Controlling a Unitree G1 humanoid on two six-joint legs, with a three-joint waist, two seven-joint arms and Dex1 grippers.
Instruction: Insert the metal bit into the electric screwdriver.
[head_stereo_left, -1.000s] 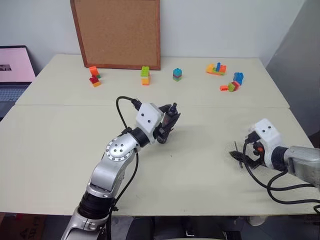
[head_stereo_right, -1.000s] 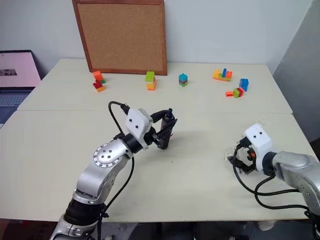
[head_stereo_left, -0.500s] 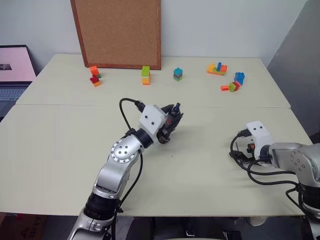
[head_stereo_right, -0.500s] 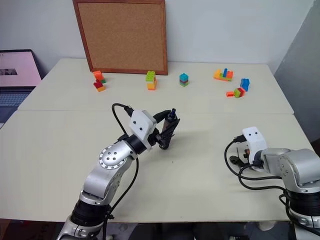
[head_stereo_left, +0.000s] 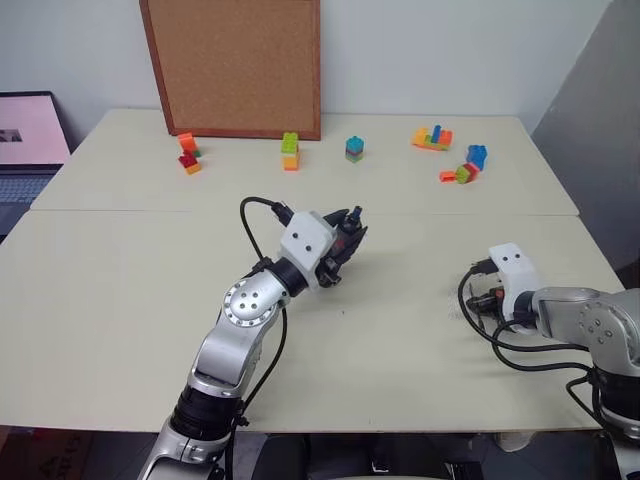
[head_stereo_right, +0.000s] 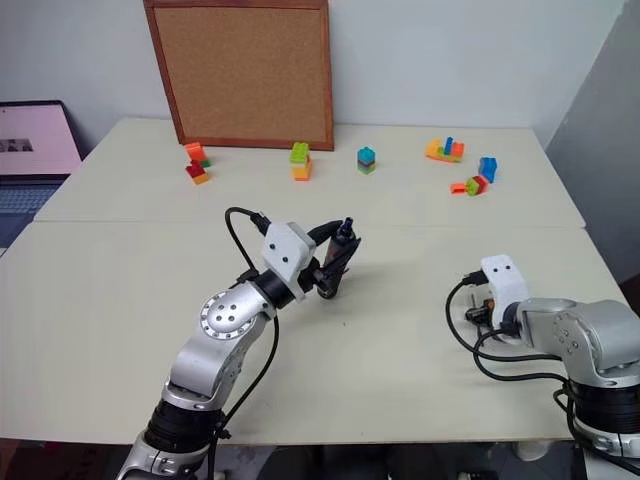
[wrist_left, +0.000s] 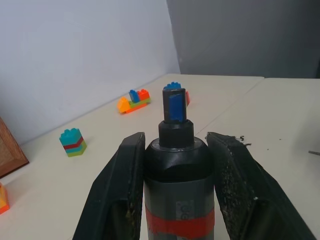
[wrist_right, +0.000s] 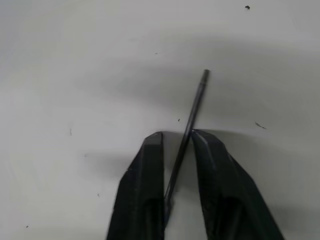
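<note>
Over the table (head_stereo_left: 120, 290) — left gripper pinching the electric screwdriver (wrist_left: 176, 170), right gripper (wrist_right: 177, 145) closing on the metal bit (wrist_right: 192, 112).

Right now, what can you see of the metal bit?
The metal bit is a thin, straight, dark grey rod with a slightly wider tip at its free end. It sits between the right gripper's black fingers, which are closing on it, and sticks out past them at a slant just above the pale table.
</note>
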